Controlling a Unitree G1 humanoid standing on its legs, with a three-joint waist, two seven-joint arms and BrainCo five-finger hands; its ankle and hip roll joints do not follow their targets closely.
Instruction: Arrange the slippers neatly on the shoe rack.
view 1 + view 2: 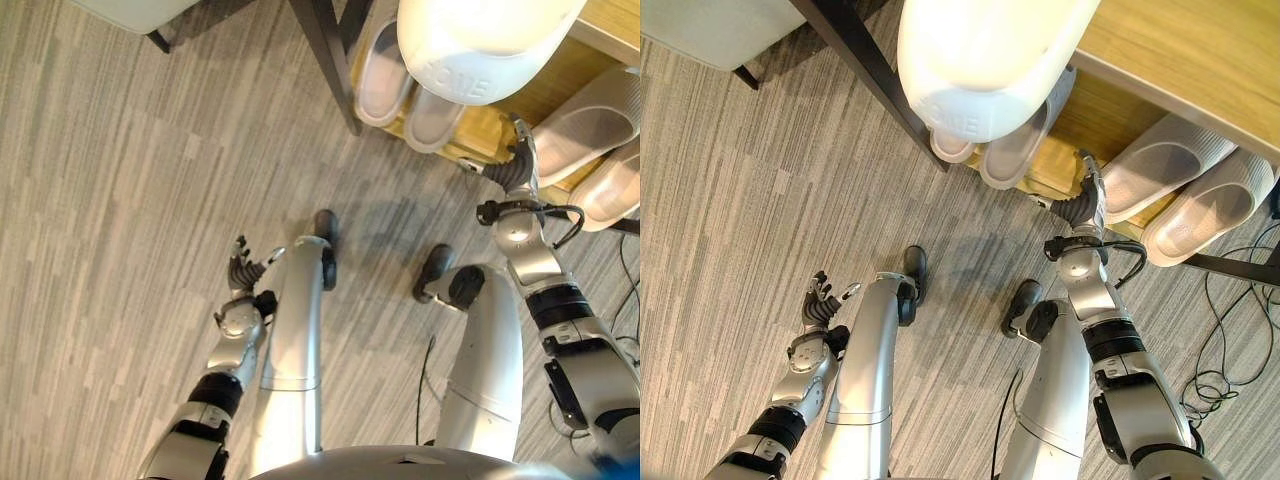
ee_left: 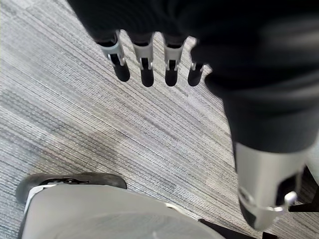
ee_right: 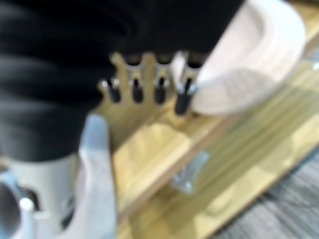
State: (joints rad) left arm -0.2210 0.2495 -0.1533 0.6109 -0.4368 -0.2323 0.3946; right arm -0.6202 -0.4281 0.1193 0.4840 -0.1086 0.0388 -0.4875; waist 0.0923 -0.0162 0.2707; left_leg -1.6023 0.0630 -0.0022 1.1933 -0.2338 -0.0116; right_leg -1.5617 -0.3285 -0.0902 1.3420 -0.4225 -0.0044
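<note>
Four pale slippers sit on the wooden shoe rack [image 1: 1120, 95] in the upper right of the head views, in two pairs. One pair [image 1: 385, 75] lies heels-out near the dark rack post [image 1: 325, 55], upper middle, partly hidden behind a large white rounded object [image 1: 980, 50] at the top of the frame — what that object is cannot be told. The second pair lies further right: slipper [image 1: 1160, 165] and, just beside it, slipper [image 1: 1210, 205], both angled diagonally with heels sticking past the shelf edge.

Right hand [image 1: 1085, 195] is up at the rack's front edge, middle right of the frame, fingers straight and side by side, holding nothing. In the right wrist view the fingertips [image 3: 182, 99] sit at the heel of the nearer slipper [image 3: 249, 64], touching or nearly so — contact cannot be confirmed. Looks like a nudge or straightening position, not a grasp.

Left hand [image 1: 240, 270] hangs low at centre left over the grey striped floor [image 1: 120, 200], fingers loosely spread, empty, idle; the left wrist view shows its fingers [image 2: 144, 69] relaxed over bare carpet.

Progress judgement: placement appears done — no slipper visible on the floor, all four on the shelf. What seems left is tidying: the right-hand pair is skewed and overhangs, so it probably needs pushing in and squaring up. The left pair looks aligned as far as visible.
</note>
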